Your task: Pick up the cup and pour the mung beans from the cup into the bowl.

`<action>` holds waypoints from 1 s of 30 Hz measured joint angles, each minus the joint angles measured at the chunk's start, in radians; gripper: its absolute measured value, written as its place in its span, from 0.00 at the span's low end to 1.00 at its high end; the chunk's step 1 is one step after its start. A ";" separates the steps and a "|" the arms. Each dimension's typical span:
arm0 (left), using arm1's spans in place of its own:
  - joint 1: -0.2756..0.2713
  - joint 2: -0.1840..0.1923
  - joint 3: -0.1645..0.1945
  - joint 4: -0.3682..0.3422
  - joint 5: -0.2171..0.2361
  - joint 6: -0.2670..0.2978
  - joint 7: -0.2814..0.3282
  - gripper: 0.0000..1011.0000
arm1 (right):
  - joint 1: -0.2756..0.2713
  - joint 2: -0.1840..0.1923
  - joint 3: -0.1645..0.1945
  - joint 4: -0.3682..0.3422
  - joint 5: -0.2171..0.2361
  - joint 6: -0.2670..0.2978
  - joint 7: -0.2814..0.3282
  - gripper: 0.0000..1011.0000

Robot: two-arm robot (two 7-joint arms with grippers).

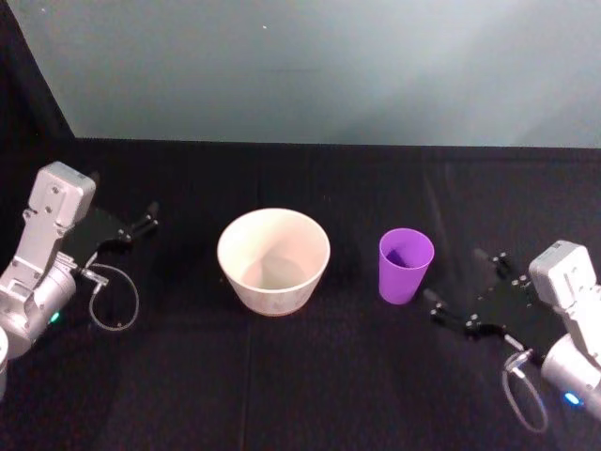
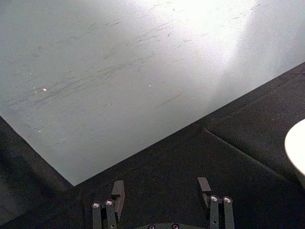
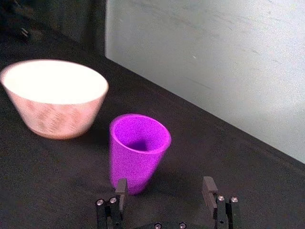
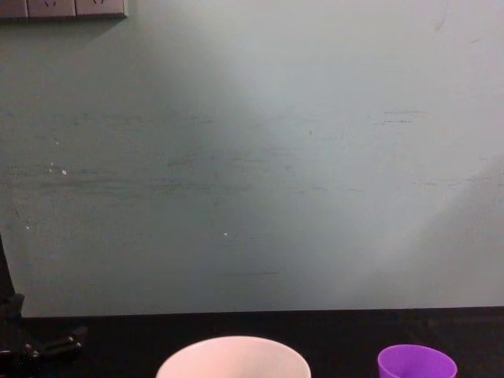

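The purple cup stands upright on the black table, just right of the wide cream bowl. I cannot make out mung beans in either of them. My right gripper is open, low over the table a short way right of the cup and apart from it. In the right wrist view the cup stands just ahead of the open right gripper, toward one finger, with the bowl beyond. My left gripper rests open left of the bowl, and the left wrist view shows the left gripper holding nothing.
A black cloth covers the table, ending at a pale grey-green wall behind. The bowl's rim and the cup's rim show at the chest view's lower edge. A loose cable loops by the left arm.
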 joint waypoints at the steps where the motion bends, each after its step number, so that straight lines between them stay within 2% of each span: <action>1: 0.000 0.000 0.000 0.000 0.000 0.000 0.000 0.99 | -0.002 -0.004 0.000 0.000 0.004 -0.006 0.006 0.99; 9: 0.000 0.000 0.000 0.000 0.000 0.000 0.000 0.99 | 0.012 -0.080 0.000 0.032 0.057 -0.040 0.065 0.99; 18: 0.000 0.000 0.000 0.000 0.000 0.000 0.000 0.99 | 0.046 -0.155 0.009 0.091 0.096 -0.020 0.099 0.99; 24: 0.000 0.000 0.000 0.000 0.000 0.000 0.000 0.99 | 0.075 -0.192 0.011 0.130 0.100 0.008 0.109 0.99; 30: 0.000 0.000 0.000 0.000 0.000 0.000 0.000 0.99 | 0.102 -0.231 0.011 0.172 0.078 0.017 0.110 0.99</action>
